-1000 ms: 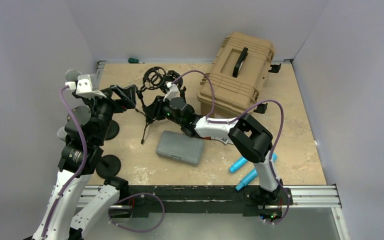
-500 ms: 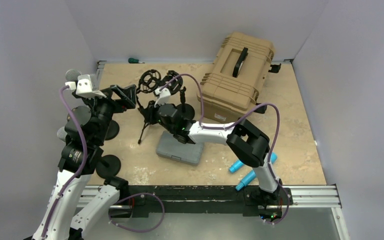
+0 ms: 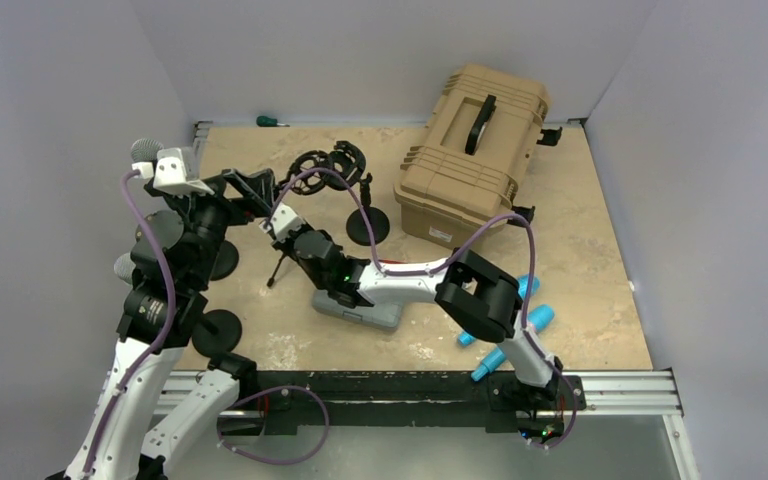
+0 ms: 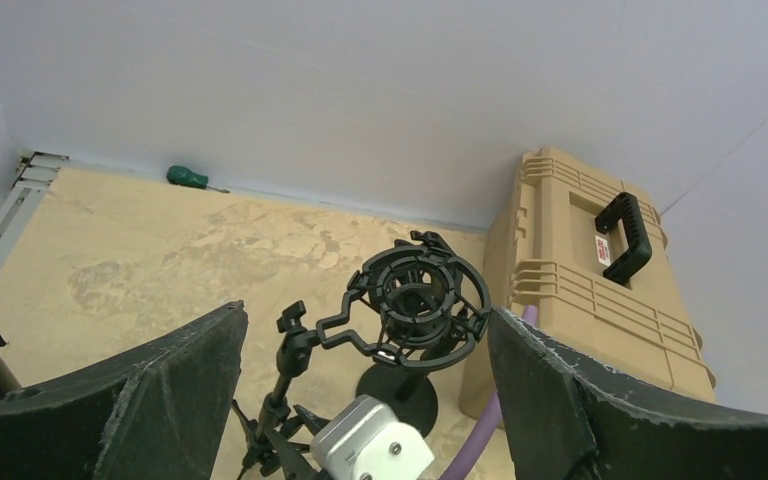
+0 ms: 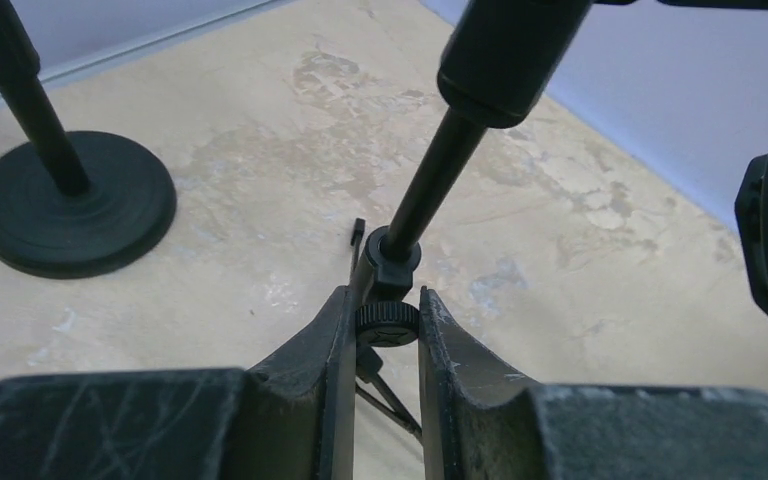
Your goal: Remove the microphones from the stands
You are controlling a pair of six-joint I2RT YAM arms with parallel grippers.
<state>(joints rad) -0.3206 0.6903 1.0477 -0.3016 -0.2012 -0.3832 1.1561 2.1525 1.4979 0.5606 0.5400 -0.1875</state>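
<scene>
Stand (image 5: 430,180) grasped by right hand (image 5: 380,330); left hand (image 4: 365,315) released; round base (image 5: 70,215), tan case (image 3: 475,150) nearby.

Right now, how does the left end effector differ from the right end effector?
The left end effector stands wide open and holds nothing, while the right end effector is shut on the tripod stand at a knob low on its shaft. The left end effector is raised and faces the shock mount. The right end effector sits lower, but well above the table. Both are dark and two-fingered.
</scene>
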